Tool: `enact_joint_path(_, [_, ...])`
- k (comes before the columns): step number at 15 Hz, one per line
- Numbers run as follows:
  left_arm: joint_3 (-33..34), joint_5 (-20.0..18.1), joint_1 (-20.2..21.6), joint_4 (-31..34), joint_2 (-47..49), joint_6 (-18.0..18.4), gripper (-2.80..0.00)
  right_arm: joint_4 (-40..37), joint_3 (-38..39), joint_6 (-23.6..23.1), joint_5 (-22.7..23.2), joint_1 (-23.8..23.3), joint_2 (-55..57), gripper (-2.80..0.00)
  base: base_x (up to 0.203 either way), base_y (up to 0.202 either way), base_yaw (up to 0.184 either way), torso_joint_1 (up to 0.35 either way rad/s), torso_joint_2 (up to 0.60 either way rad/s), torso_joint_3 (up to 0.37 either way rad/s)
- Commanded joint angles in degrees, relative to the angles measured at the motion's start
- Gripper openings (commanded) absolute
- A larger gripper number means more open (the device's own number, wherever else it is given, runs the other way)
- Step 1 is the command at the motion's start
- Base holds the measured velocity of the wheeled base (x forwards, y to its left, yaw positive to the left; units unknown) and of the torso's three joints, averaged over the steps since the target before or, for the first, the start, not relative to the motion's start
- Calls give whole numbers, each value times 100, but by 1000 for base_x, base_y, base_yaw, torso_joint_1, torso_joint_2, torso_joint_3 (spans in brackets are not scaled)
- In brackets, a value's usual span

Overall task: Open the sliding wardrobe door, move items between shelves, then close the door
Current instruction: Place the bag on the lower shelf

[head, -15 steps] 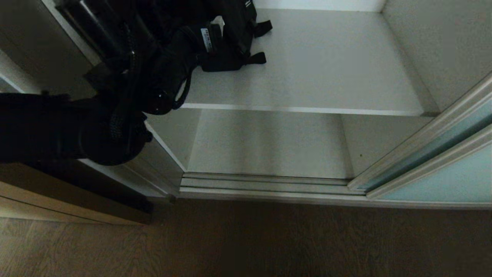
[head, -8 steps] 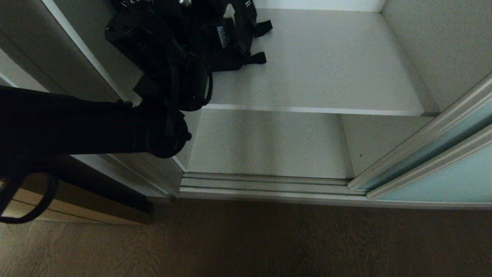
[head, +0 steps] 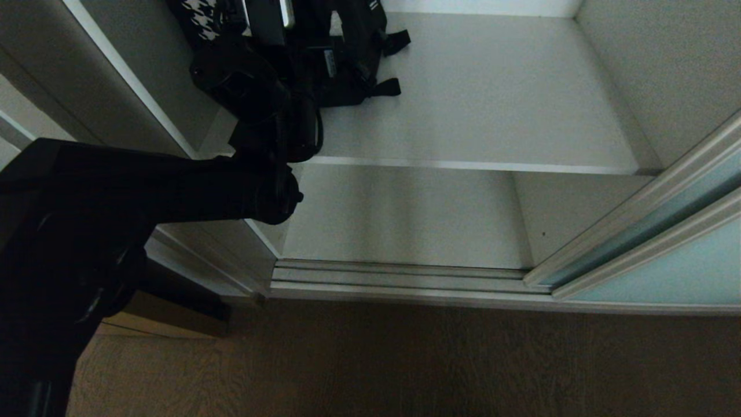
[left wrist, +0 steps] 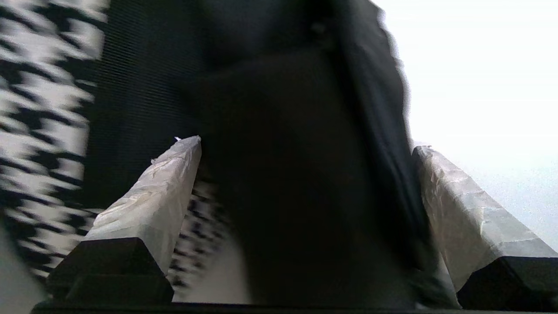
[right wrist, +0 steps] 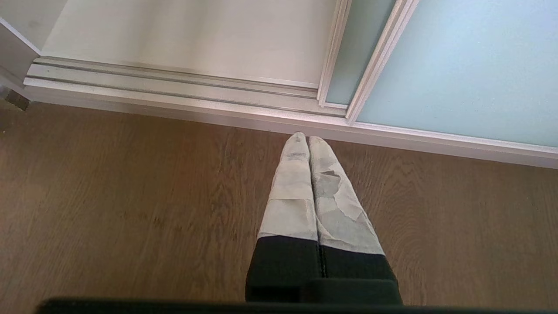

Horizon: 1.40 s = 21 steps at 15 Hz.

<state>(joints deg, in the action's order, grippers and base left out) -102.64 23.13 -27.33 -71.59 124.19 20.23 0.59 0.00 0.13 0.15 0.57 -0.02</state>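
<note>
At upper left of the head view, the left gripper [left wrist: 305, 196] stands spread wide astride a black bag [head: 353, 63] on the upper shelf [head: 480, 104], soft, light goods best pinched at a bunched fold, while the right gripper [right wrist: 308, 144] hangs clenched empty.

Two shelves show in the wardrobe opening: one upper board [head: 480, 104] and one lower board [head: 405, 214] beneath it. Two sliding wardrobe door panels of frosted glass stand at the right, one in front [head: 683, 272] and one behind [head: 648, 226]. One black bag [head: 353, 58] lies on the upper shelf, and one houndstooth-patterned item [head: 205, 17] beside it. Two grippers: the left gripper [left wrist: 305, 144] and the right gripper [right wrist: 308, 139]. One ridged floor track [head: 399, 278]
</note>
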Motion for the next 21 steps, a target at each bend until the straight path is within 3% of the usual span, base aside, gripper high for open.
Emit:
enact_joint_path(1, [-201,25,194,-102,152,172,0,3,6,4,3,4,-15,-280,0,0,0,0,0,0])
enact_joint_path(5, [-786,-45,297,-151,341,209,0,3,3,1,3,1,-15,-280,0,0,0,0,0,0])
enact_joint_path(18, [-837,-265,228,-59,828,-239,0,3,0,4,3,4,-15,-280,0,0,0,0,0,0])
enact_joint_path(19, [-860,-265,228,-40,820,-239,-280,3,0,4,3,4,-6,-280,0,0,0,0,0,0])
enact_joint_path(21, [-861,-282,228,-92,808,-231,-280,3,0,-4,3,4,-6,-280,0,0,0,0,0,0])
